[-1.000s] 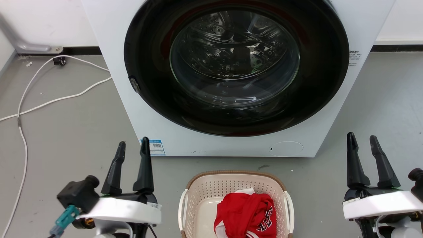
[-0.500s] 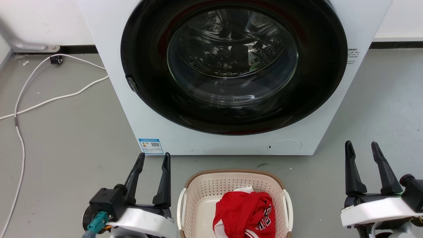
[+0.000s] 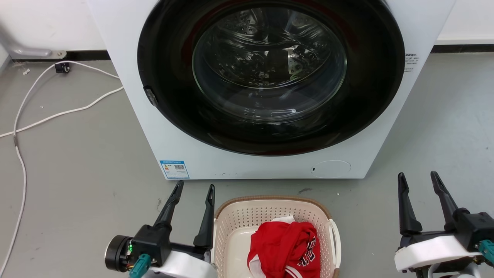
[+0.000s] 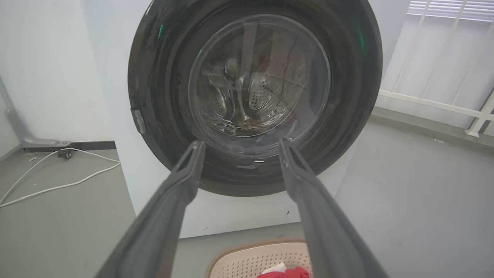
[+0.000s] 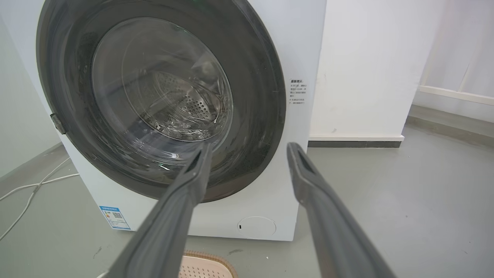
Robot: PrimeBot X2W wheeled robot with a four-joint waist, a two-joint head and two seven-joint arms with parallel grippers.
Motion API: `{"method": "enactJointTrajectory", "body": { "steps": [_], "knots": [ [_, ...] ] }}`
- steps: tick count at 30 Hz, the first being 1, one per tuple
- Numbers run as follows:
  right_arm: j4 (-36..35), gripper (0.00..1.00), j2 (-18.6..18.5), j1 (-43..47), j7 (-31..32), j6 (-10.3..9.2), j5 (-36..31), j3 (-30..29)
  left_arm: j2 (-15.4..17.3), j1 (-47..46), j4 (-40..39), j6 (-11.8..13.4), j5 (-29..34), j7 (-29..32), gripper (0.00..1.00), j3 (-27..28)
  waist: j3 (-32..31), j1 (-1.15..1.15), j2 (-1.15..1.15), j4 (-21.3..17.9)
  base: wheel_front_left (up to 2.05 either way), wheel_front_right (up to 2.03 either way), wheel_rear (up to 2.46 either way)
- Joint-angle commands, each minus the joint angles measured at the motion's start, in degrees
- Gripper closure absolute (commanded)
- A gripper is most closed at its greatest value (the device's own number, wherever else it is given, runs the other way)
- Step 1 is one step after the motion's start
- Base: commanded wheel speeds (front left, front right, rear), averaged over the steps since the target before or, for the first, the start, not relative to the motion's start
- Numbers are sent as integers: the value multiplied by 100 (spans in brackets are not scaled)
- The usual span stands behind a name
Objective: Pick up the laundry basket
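Flanking the laundry basket [image 3: 239, 219] before the washing machine [image 3: 239, 164], left gripper [image 3: 195, 186] and right gripper [image 3: 417, 175] gape empty.

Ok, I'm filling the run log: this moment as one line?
laundry basket: on floor, ungrasped | left end effector: open, beside its left rim | right end effector: open, well clear | red garment: inside basket

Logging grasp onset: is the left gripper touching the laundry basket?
Cannot tell. In the head view one finger of the left gripper lines up against the laundry basket rim, but its height above it isn't shown.
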Motion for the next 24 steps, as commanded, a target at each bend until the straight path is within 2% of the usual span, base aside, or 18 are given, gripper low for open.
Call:
{"method": "enactJointTrajectory", "body": {
  "steps": [1, 5, 11, 14, 24],
  "knots": [
    [-38, 0, -7, -33, -55, 10, -126, 13, 29, -62, -17, 19, 105, -49, 0, -34, 3, 0, 0, -1, 0, 0, 0],
    [-106, 0, -7, -32, -104, 6, -282, 24, -19, -59, -61, 11, 108, -89, 0, -29, 19, 0, 0, 2, 0, 0, 0],
    [-146, 0, -6, -1, -158, 6, -390, 34, -152, 70, -22, -226, 86, -154, 0, 163, 28, 0, 0, 4, 0, 0, 0],
    [-116, 0, -6, 33, -195, 6, -231, 60, -208, 139, 6, -313, 53, -187, 0, 309, 26, 0, 0, 1, 0, 0, 0],
    [73, 0, -4, 89, -297, 6, -456, 35, -275, 247, 88, -512, 538, -283, 0, 386, -8, 0, 0, -10, 0, 0, 0]
  ]
}}
